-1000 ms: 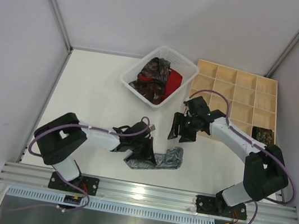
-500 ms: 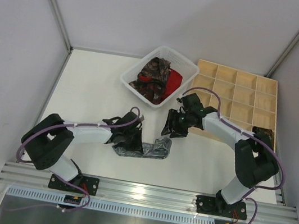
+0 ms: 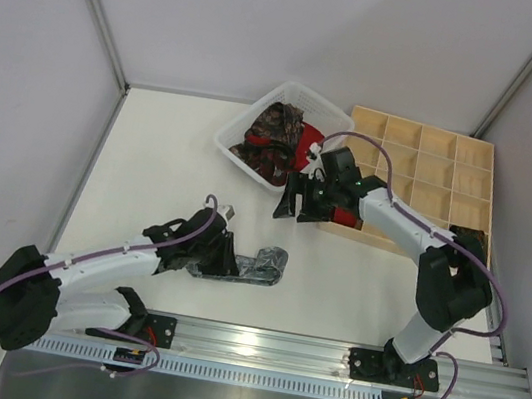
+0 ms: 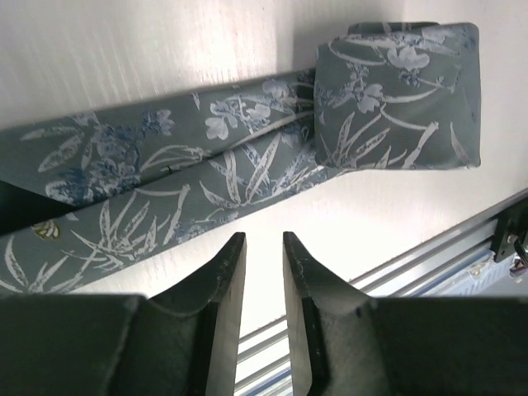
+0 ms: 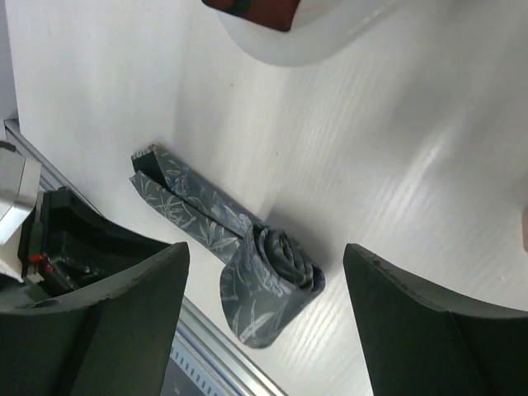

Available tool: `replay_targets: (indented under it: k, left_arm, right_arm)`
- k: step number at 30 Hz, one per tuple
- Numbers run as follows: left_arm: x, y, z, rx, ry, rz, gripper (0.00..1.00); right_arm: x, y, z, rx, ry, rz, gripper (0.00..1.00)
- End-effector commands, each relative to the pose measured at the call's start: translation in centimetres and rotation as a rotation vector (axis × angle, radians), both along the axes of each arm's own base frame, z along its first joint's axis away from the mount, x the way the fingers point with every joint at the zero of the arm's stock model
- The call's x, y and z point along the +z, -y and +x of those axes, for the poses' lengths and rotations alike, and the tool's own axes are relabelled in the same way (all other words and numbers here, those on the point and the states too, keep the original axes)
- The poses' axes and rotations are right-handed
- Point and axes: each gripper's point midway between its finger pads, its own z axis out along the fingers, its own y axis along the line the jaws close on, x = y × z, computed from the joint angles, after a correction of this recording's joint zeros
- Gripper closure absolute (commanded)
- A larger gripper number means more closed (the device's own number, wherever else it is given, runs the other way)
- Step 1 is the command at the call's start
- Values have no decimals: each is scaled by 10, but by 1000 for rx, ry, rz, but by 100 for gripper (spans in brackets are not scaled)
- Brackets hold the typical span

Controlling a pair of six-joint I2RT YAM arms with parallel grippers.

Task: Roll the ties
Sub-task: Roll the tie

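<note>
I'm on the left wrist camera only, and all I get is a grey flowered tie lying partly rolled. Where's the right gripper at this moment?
Observer: The right gripper hangs open beside the white basket, apart from the grey tie and touching nothing.
Operator: Is anything in that basket?
Observer: Yes, a dark paisley tie and a red tie lie bunched in it, unrolled.
Operator: Any rolls put away yet?
Observer: One dark roll, which looks like a finished tie, sits in a compartment at the near right corner of the wooden tray; a red roll sits in the near left one, and the compartments I can see besides these hold nothing.
</note>
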Motion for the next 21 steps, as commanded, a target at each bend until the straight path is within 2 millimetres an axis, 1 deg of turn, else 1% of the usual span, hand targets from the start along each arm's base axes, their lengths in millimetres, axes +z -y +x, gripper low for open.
replay_targets:
  k: [1,2,3,4,5,6,7,9,10,12,14,16,17,18,19,21]
  left_arm:
    - [4,5,-6,13,-1,-47,71]
    - [1,6,-11,3,-13,-53,71]
    - [0,8,-13,2,-22,-58,73]
    - [-1,13,-17,-13,-26,-71,73]
    - [-2,14,-18,-12,-34,-78,74]
    - [-1,18,-19,-16,-31,-91,74]
    - [-3,18,-22,-22,-38,-97,74]
    - [-3,19,-23,-21,-38,-111,74]
    - [-3,18,-24,-18,-33,-113,74]
    - [-3,15,-25,-10,-30,-112,74]
    - [0,13,-24,4,-12,-125,73]
    - [0,12,-26,6,-6,-138,73]
    - [4,13,-25,6,5,-158,73]
    - [4,13,-26,5,5,-166,72]
    - [4,13,-27,2,6,-169,72]
    - [6,14,-28,-7,12,-179,72]
  right_arm:
    - [-6,-25,6,95,22,86,19]
    - [-6,-32,1,124,14,117,19]
    - [-13,-35,-2,142,8,119,17]
    - [-10,-43,-1,165,34,147,10]
    - [-8,-47,-5,194,33,175,4]
    - [-15,-46,-11,229,39,188,1]
    - [-9,-52,-14,276,62,235,0]
    - [-14,-51,-20,350,115,222,0]
    - [-16,-49,-22,362,149,205,0]
    - [-20,-50,-29,401,176,198,0]
    - [-29,-49,-34,443,199,166,0]
    - [-35,-47,-35,486,253,135,0]
    - [-39,-44,-37,497,277,110,0]
    - [-40,-47,-43,520,286,104,1]
    - [-39,-47,-43,546,321,97,0]
    - [-39,-47,-49,568,331,120,0]
